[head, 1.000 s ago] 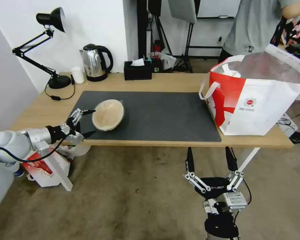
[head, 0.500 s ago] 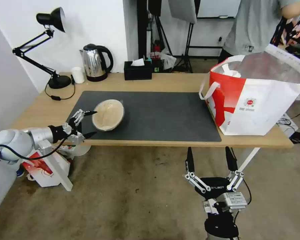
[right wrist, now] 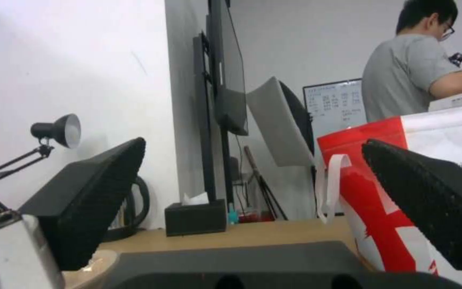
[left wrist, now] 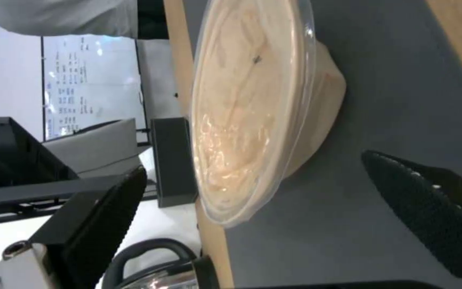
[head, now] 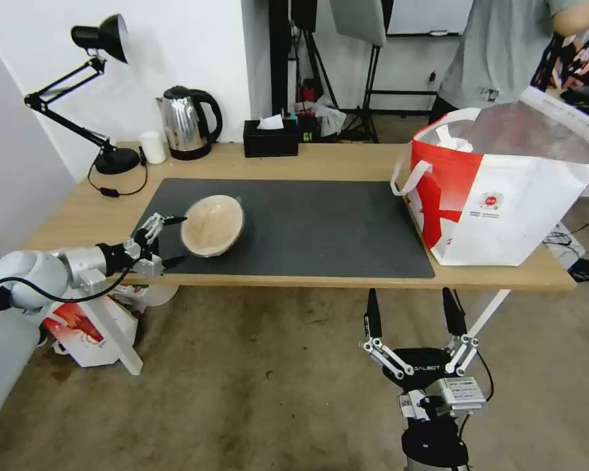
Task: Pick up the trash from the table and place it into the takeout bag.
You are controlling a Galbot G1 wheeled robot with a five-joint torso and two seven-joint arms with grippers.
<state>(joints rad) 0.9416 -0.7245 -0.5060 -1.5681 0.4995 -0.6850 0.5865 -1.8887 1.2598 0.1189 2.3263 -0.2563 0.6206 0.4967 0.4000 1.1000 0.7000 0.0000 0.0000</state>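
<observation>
The word "GALBOT" is read in white on the black body of the right gripper (head: 412, 307), which is parked low in the lower centre of the head view, below the table edge, fingers pointing up and spread wide with nothing between them. A small round red logo with tiny unreadable print beneath it is seen on the white face of the large boxy white takeout bag with a broad red panel (head: 504, 203), which stands at the right end of the table, its silvery lining showing at the open top and a white loop handle hanging at its left side.

The long light-wood tabletop (head: 347, 162) is covered across its middle by a large dark grey rectangular mat (head: 321, 229). Along the far edge are lined up a black articulated desk lamp (head: 98, 91), a small white cup (head: 153, 147), a steel electric kettle with black handle (head: 186, 124) and a black tissue box (head: 270, 137). A rough brownish floor is seen below, a white wall behind.

In the left of the head view, the left gripper (head: 174, 241) is held out level from the silver arm, at the mat's near-left corner. Its black fingers are spread apart, just short of the round tan lidded bowl (head: 212, 225), which sits tilted on the mat. In the left wrist view the bowl (left wrist: 252, 112) is framed between the two open fingertips (left wrist: 108, 216), untouched.
</observation>
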